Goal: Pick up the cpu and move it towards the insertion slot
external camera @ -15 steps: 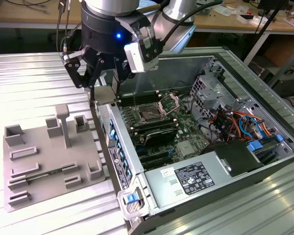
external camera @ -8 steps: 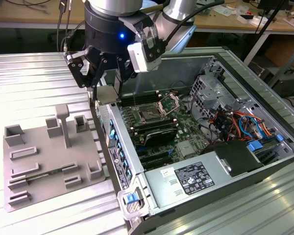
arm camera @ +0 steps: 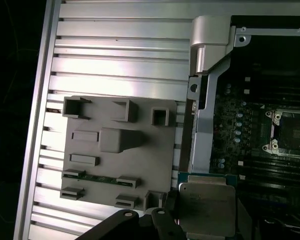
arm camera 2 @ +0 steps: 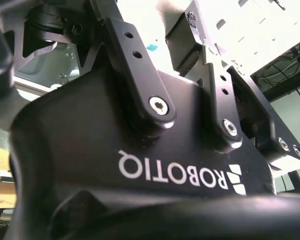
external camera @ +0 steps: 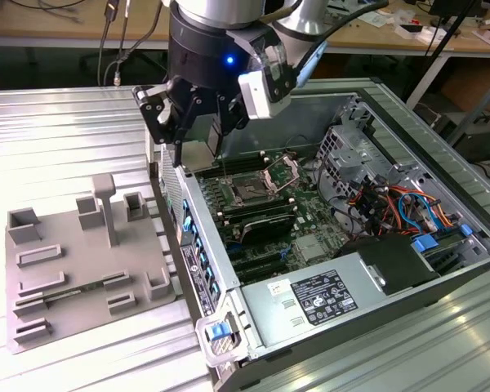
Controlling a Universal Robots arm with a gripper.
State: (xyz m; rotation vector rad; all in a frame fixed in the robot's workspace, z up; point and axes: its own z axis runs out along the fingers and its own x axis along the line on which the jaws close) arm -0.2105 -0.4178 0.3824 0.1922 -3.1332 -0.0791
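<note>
Since the gripper (external camera: 198,122) is pinching the cpu (arm camera: 206,207), seen at the lower middle of the first wrist view, pickup is complete. It hangs over the case edge; the insertion slot (external camera: 251,190), mid-frame in the exterior view, is unreached.

Bench (external camera: 57,139): I saw a ribbed, silvery metal surface. On it I logged two items. A grey plastic tray (external camera: 82,269) with raised blocks lay flat toward the exterior view's left. An open computer case (external camera: 441,188) lay just beside it, toward the exterior view's right, its interior facing up.
</note>
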